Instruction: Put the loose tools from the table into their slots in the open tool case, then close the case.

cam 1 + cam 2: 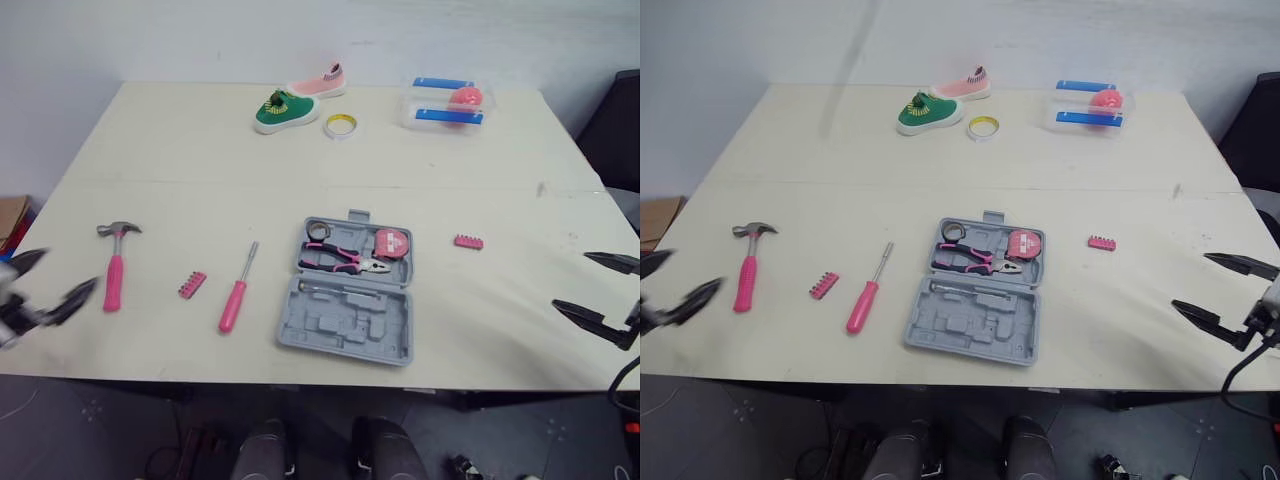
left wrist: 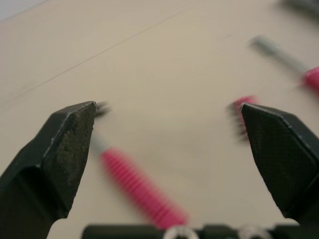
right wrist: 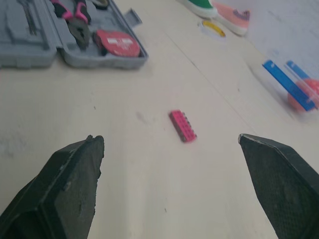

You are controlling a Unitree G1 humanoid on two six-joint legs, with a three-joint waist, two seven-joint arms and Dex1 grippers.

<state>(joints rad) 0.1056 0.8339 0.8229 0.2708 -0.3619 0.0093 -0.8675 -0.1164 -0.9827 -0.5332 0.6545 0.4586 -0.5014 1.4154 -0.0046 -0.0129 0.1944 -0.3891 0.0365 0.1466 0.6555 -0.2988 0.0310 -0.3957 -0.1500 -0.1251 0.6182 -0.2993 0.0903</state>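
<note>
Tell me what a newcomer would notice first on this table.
The open grey tool case sits near the front edge of the table, with pink-handled pliers and a red tape measure slotted in. To its left lie a pink hammer, a bit holder and a screwdriver; a second bit holder lies to its right. At the far edge stand a green shoe and a pink shoe.

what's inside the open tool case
The tool case holds pliers, a red tape measure and a small ring in its far half. The slots beneath them are uncovered.
</note>
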